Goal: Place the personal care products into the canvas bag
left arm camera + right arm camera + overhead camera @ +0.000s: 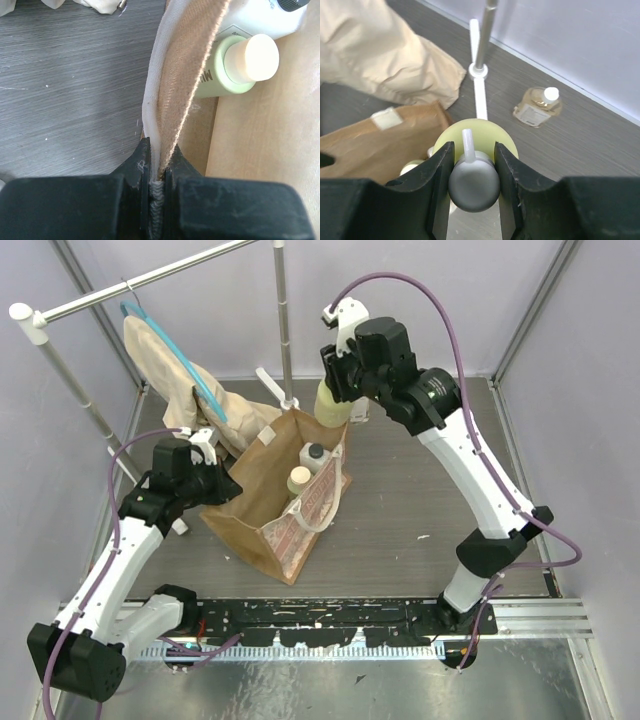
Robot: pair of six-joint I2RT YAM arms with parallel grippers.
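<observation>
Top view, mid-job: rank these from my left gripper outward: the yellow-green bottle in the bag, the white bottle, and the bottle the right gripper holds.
1. yellow-green bottle in the bag: just right of the left gripper, which clamps the canvas bag rim.
2. white bottle: beside it, farther right and back inside the bag.
3. held yellow-green bottle: in the right gripper, over the bag's far end.
</observation>
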